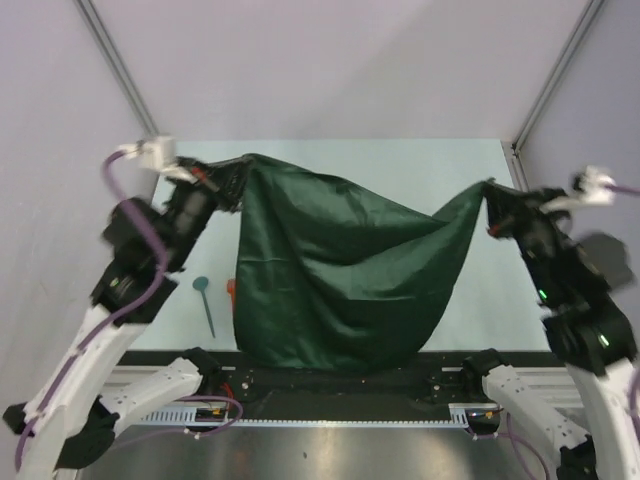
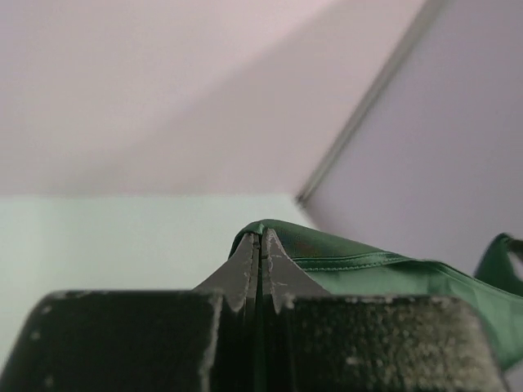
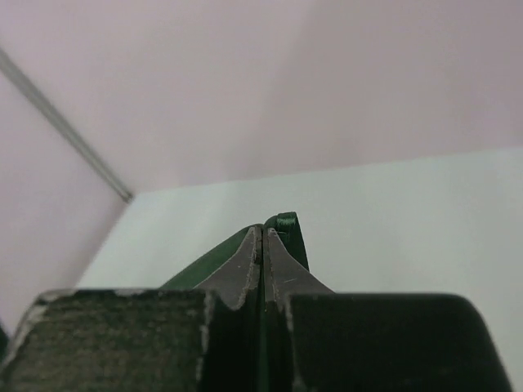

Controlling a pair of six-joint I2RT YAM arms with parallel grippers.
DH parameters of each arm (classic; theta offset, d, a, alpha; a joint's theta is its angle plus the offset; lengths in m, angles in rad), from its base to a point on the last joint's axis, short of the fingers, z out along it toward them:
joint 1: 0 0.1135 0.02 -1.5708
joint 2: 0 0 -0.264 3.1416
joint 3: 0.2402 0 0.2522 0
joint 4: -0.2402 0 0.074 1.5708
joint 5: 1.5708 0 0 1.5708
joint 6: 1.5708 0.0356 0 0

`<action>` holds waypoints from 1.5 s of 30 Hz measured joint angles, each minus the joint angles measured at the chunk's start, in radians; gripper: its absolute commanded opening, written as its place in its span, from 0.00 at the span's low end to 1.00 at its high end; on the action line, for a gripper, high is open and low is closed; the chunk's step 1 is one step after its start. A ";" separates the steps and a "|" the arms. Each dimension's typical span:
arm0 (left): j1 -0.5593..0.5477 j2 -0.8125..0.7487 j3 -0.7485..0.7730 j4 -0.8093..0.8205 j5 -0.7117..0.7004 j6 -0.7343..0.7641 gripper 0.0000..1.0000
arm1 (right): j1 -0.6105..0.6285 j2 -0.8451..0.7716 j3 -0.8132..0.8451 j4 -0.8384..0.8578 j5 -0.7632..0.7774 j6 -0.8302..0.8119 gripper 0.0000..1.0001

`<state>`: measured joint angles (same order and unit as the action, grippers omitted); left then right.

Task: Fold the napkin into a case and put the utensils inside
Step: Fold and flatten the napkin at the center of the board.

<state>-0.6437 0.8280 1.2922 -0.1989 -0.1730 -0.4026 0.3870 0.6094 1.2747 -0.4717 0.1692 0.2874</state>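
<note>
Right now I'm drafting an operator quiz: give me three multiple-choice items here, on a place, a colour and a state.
1. The teal utensil lies: A) on the table, left of the napkin B) inside the napkin C) right of it
2. Napkin colour: A) white B) dark green C) yellow
3. The napkin is: A) flat, untouched B) held by one corner C) held by left gripper and right gripper, both shut
Key: A, beside the cloth's left edge; B, in every view; C, it sags between them.
</note>
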 measured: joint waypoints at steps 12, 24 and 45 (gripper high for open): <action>0.298 0.628 -0.117 -0.017 -0.048 -0.158 0.00 | -0.217 0.651 -0.160 0.238 -0.022 -0.027 0.00; 0.334 1.026 0.118 0.068 0.004 -0.185 0.00 | -0.269 1.095 0.066 0.334 -0.156 -0.046 0.00; 0.342 0.640 -0.217 -0.242 0.147 -0.199 0.00 | -0.287 0.507 -0.429 -0.092 -0.135 0.166 0.00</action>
<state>-0.3019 1.4681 1.0752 -0.4412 -0.0261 -0.6018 0.1001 1.1164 0.8459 -0.5636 0.0341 0.4530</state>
